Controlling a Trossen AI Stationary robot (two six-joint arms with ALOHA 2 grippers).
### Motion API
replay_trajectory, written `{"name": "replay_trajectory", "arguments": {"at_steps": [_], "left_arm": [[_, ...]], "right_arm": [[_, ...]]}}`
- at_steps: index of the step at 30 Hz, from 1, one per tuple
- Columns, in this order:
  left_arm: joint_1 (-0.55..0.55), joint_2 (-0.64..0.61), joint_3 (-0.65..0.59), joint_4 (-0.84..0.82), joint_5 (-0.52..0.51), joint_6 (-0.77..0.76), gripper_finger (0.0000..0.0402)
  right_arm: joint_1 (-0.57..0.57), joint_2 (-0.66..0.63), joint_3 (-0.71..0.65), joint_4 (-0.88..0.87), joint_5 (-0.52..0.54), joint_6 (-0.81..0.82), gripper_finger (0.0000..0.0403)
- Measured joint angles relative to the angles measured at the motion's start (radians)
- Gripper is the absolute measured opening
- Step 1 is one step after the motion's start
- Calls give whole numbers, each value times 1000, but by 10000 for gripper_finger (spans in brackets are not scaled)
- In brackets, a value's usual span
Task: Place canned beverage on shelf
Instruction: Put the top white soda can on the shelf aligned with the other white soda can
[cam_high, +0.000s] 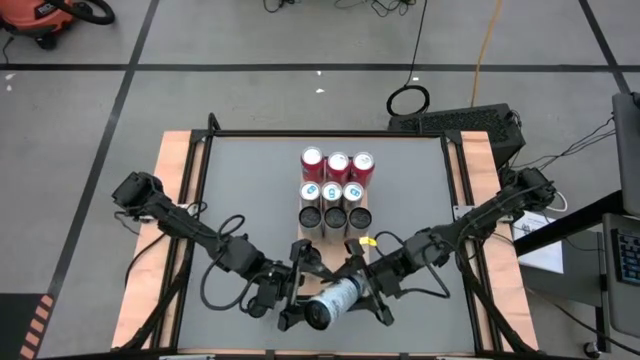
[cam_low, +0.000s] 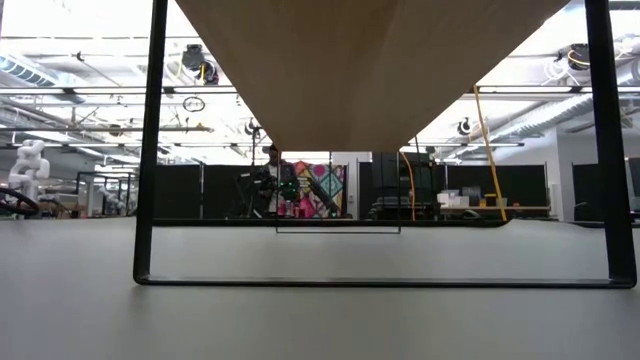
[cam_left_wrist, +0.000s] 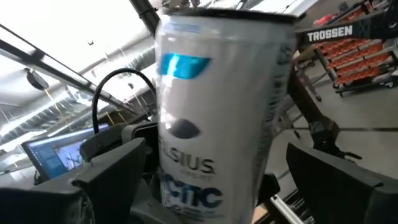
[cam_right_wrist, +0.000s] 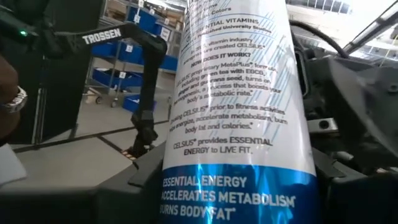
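white aluminium celsius can with blue lettering (cam_high: 333, 303) lies tilted between both grippers near the table's front edge. right gripper (cam_high: 368, 291) seems clamped on it; left gripper (cam_high: 296, 303) fingers sit apart. a mistimed handover could drop it short of the light-brown wood-grain shelf (cam_low: 372, 70).

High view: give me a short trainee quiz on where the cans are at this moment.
1. How many cans stand in the block on the shelf?
2. True or false: the white can near the table's front edge stands upright on the shelf.
3. What colour is the back row of cans? A) blue B) red C) green

Key:
1. Nine, in three rows of three.
2. False: it lies tilted off the shelf, between the left gripper and the right gripper.
3. B
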Motion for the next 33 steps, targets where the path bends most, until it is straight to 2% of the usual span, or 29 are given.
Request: {"name": "replay_trajectory", "arguments": {"at_steps": [6, 10, 16, 23, 26, 30, 33], "left_arm": [[2, 1, 0, 17, 0, 15, 386], [3, 1, 0, 15, -5, 15, 373], [3, 1, 0, 9, -11, 15, 329], [2, 0, 2, -4, -58, 22, 251], [2, -1, 2, -7, -67, 21, 236], [-5, -1, 2, -3, -83, 11, 242], [-20, 0, 1, 14, -150, 14, 247]], "right_arm": [[-15, 0, 0, -3, -6, 25, 215], [-21, 0, 0, -5, 10, 38, 215], [-20, 0, 0, -32, 69, 60, 215], [-21, 1, 0, -34, 76, 66, 215], [-20, 1, 0, -34, 80, 67, 217], [5, -4, 0, -51, 197, 105, 239], [45, -23, 3, -114, 328, 117, 269]]}}
